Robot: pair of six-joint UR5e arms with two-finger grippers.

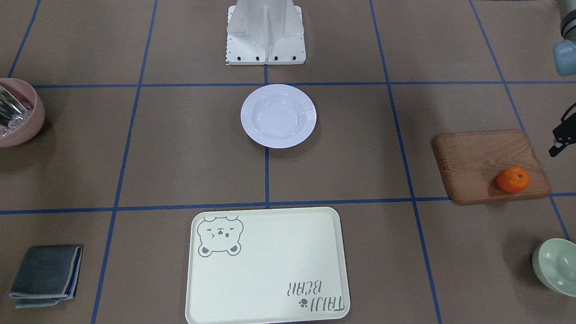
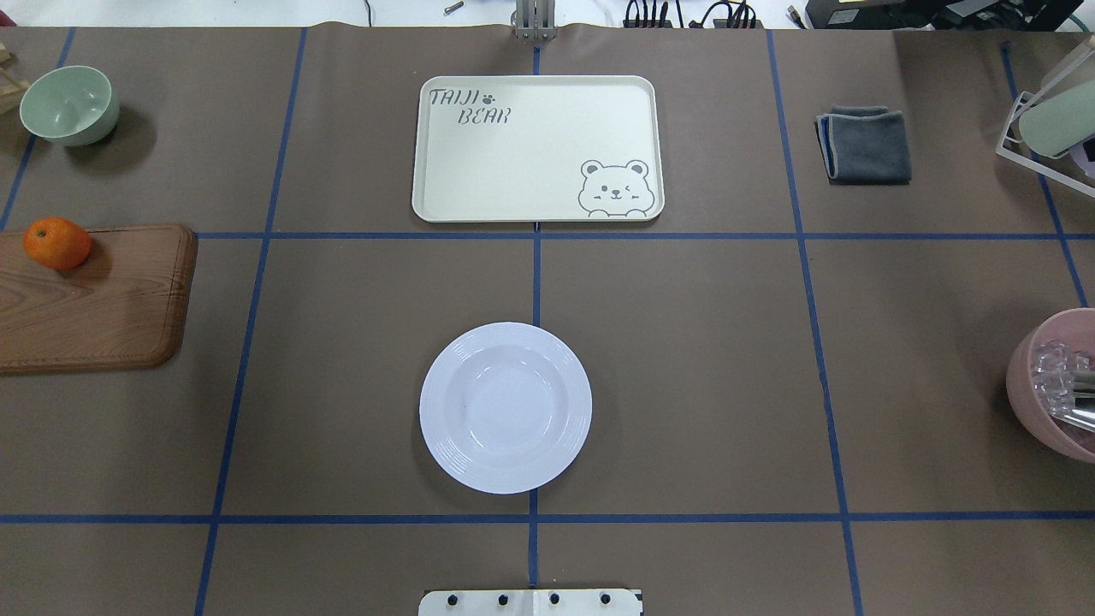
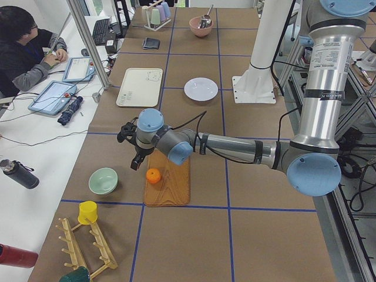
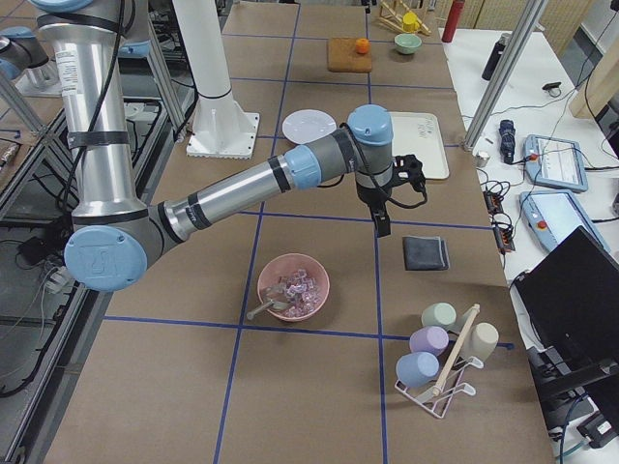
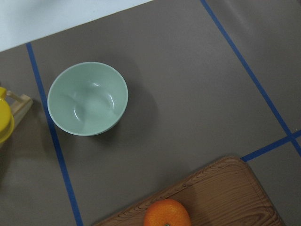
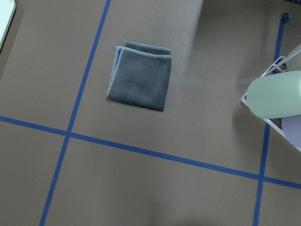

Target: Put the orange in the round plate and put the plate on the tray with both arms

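The orange (image 1: 513,179) lies on a corner of a brown wooden board (image 1: 488,164), far to my left. The white round plate (image 2: 505,407) sits with nothing in it at mid-table, close to my base. Beyond it lies the cream tray (image 2: 537,150), bare. My left gripper (image 3: 137,160) hangs above the board's edge just beside the orange; only a black sliver of it (image 1: 560,137) shows in the front view, and it is open. My right gripper (image 4: 380,224) hovers between the tray and a grey cloth; it is open too.
A pale green bowl (image 5: 88,98) stands past the board near the table's left end. On the right are a folded grey cloth (image 6: 139,75), a pink bowl (image 2: 1056,385) holding ice and a scoop, and a cup rack (image 2: 1048,128). A person sits across the table.
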